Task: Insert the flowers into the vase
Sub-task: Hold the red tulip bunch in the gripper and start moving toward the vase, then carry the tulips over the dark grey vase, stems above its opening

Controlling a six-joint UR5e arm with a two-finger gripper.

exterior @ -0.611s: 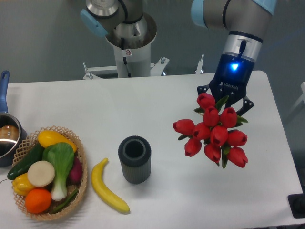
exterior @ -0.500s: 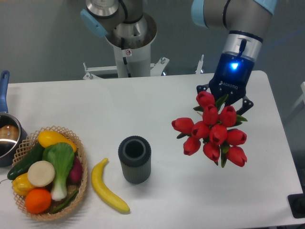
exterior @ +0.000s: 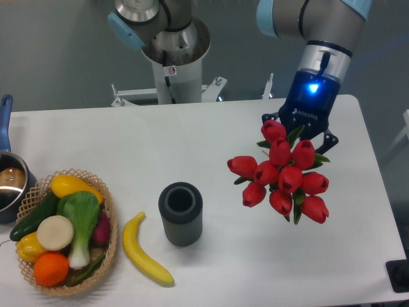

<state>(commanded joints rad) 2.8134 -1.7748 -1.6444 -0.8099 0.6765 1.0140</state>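
Flowers [exterior: 282, 178] hang over the right side of the white table [exterior: 192, 134], their heads spreading just below the gripper [exterior: 299, 133], whose fingers are clamped on the bunch. Vase [exterior: 181, 213] stands upright, well apart to the left, beside a banana [exterior: 144, 251].

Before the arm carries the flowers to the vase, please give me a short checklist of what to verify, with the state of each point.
1. Flowers held by the gripper: ok, bunch hangs off the table.
2. Jaws' grip on the stems: cannot tell, buds hide it.
3. Vase upright, mouth open: ok.
4. Flowers over the vase: not ok, they are to its right.
5. Banana beside the vase, apart from it: ok.
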